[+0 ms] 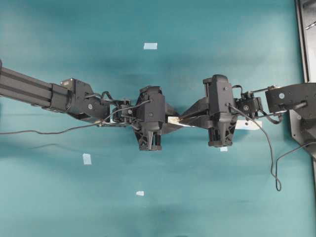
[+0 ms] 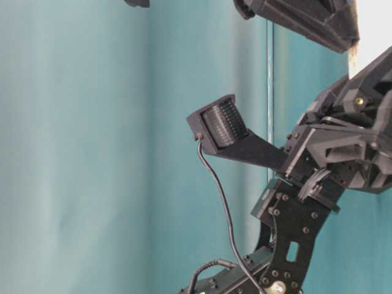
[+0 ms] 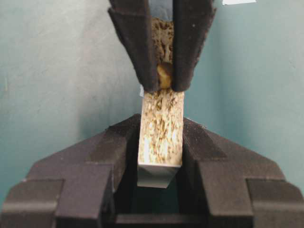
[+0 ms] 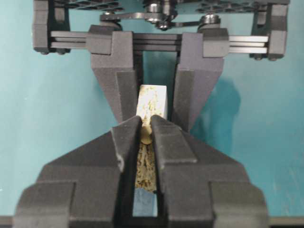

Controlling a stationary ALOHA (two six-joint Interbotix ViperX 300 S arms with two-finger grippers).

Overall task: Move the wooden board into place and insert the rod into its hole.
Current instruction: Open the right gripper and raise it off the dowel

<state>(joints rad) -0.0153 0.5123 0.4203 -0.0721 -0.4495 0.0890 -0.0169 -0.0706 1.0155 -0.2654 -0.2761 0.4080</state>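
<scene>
The wooden board [image 1: 249, 124] lies across the middle of the teal table, mostly hidden under both wrists. My left gripper [image 3: 161, 124] is shut on one end of the board [image 3: 160, 135], one finger against each long side. My right gripper [image 4: 146, 124] comes from the opposite side and is shut on the rod [image 4: 146, 136], a small cream peg held upright on top of the board [image 4: 153, 99]. In the left wrist view the rod [image 3: 165, 76] shows between the right fingers [image 3: 137, 42]. A light-blue tape patch [image 4: 144, 202] covers the board behind the rod. The hole is hidden.
Small pale-blue tape squares lie at the back [image 1: 150, 46], front left [image 1: 87, 158], front [image 1: 140, 193] and beside the right wrist [image 1: 223, 148]. A black frame [image 1: 303, 39] borders the right edge. A cable [image 1: 270, 158] hangs from the right arm, and arm links [image 2: 294, 226] fill the table-level view.
</scene>
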